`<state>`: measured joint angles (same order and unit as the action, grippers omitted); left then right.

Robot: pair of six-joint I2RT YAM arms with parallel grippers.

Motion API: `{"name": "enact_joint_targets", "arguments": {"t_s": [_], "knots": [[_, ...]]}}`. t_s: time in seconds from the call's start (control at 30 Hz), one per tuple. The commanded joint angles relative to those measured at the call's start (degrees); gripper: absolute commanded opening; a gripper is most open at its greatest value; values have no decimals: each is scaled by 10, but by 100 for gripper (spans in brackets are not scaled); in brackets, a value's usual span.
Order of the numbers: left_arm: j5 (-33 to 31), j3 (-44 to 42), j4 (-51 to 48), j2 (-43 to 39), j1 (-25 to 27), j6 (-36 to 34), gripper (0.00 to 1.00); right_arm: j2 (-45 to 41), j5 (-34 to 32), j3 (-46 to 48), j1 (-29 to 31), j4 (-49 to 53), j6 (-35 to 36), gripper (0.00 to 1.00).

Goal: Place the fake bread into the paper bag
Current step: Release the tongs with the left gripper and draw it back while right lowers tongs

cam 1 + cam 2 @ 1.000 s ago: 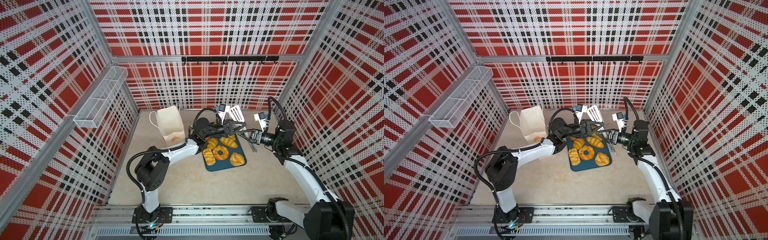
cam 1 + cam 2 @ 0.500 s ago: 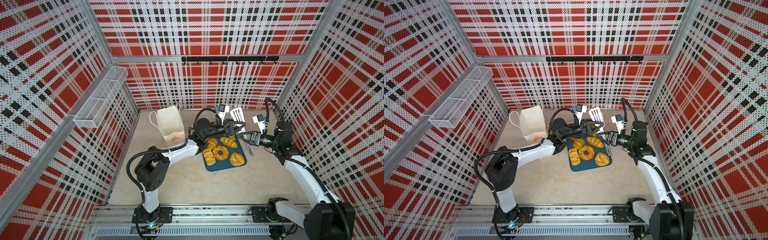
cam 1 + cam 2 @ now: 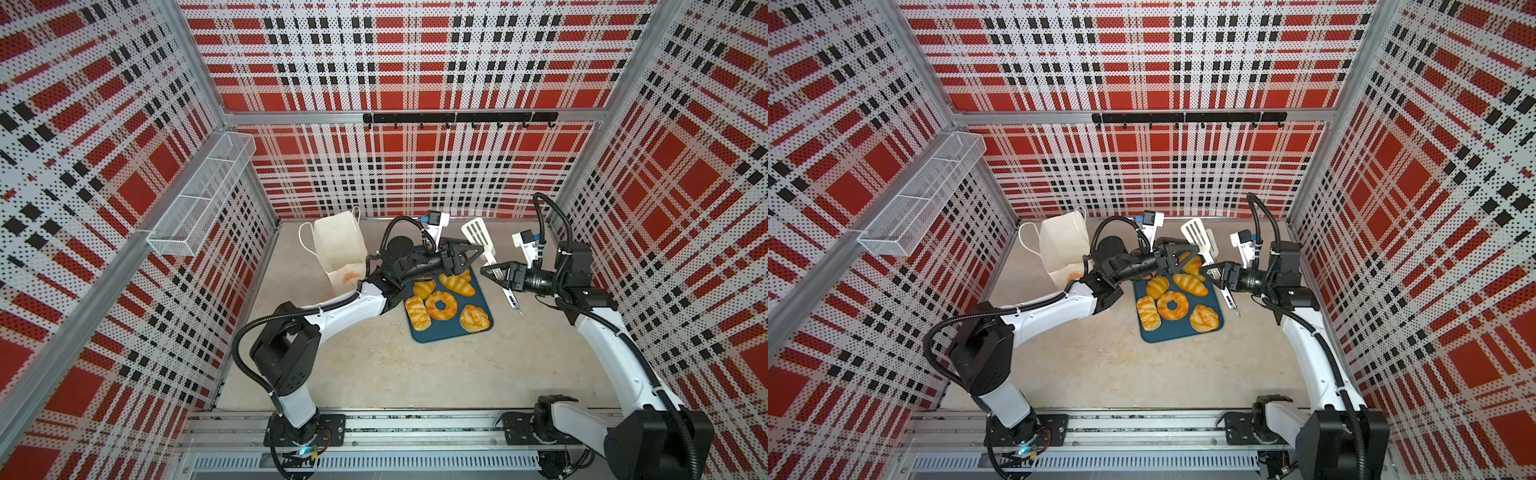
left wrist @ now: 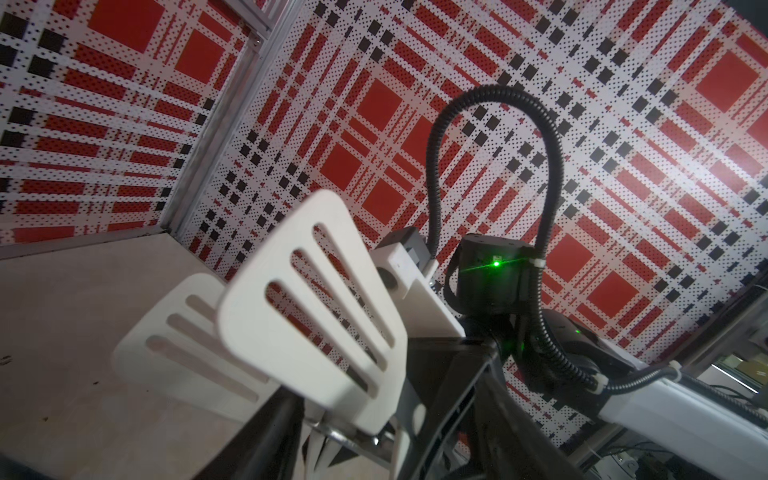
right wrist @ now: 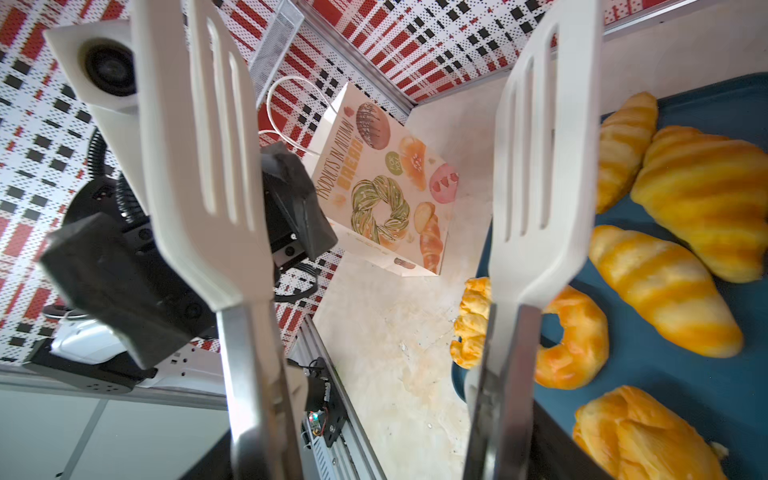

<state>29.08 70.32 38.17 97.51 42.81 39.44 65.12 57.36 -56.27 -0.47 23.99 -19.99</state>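
At least seven pieces of fake bread (image 3: 473, 319) are lying on one blue tray (image 3: 436, 337). One paper bag (image 3: 338, 245) is standing beside it on the desk (image 3: 374, 353), with the left arm (image 3: 345, 309) stretching between them. The left claw (image 3: 469, 259) is gaping wide above the tray, and the right claw (image 3: 492, 272) is gripping one pair of white tongs (image 3: 478, 241).

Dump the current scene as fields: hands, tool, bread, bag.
left hand: open, above the tray's far end, close to the tongs
right hand: holding tongs; the white slotted heads are spread apart and empty
fake bread: at least seven pieces visible on the tray; none held
paper bag: upright, left of the tray; contents not visible
progress: no piece picked up yet
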Motion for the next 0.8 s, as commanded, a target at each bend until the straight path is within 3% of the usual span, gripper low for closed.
{"name": "enact_joint_targets", "arguments": {"t_s": [0.0,0.3,0.77], "knots": [[-46,-18,-64,-33,-8,-31,78,-6,-52,-30,-2,77,80,75],[-94,-36,-173,-71,-12,-74,100,12,-198,-50,-1,204,145,74],[-229,-76,-287,-139,33,-157,99,-2,-449,-36,100,296,160,71]]}}
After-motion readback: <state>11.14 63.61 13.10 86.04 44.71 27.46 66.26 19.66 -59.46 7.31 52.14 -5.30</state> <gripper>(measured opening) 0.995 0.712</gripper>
